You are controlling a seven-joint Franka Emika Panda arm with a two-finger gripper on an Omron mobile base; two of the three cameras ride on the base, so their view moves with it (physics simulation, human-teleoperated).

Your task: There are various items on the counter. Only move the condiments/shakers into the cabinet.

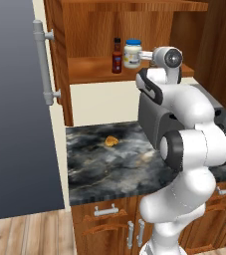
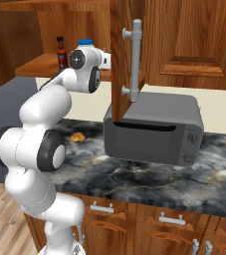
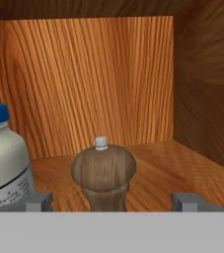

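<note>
The small brown shaker [image 3: 103,170] stands upright on the cabinet shelf [image 3: 172,163], between my fingertips [image 3: 39,201] without touching either. My gripper [image 3: 113,201] is open around it. The blue-lidded white jar [image 3: 2,153] stands just to its left in the hand view. From the left base view, the red sauce bottle [image 1: 116,56] and the jar [image 1: 132,53] stand side by side on the shelf [image 1: 89,69], with my gripper [image 1: 143,55] reaching in right beside the jar. In the right base view, the bottle [image 2: 61,52] and the jar's lid [image 2: 86,43] show behind my wrist.
An orange-tan food lump [image 1: 111,141] lies on the dark marbled counter [image 1: 109,164]. A grey toaster oven [image 2: 154,129] stands on the counter under the cabinet. The open cabinet door [image 2: 127,50] with its long handle hangs close to the right of my hand.
</note>
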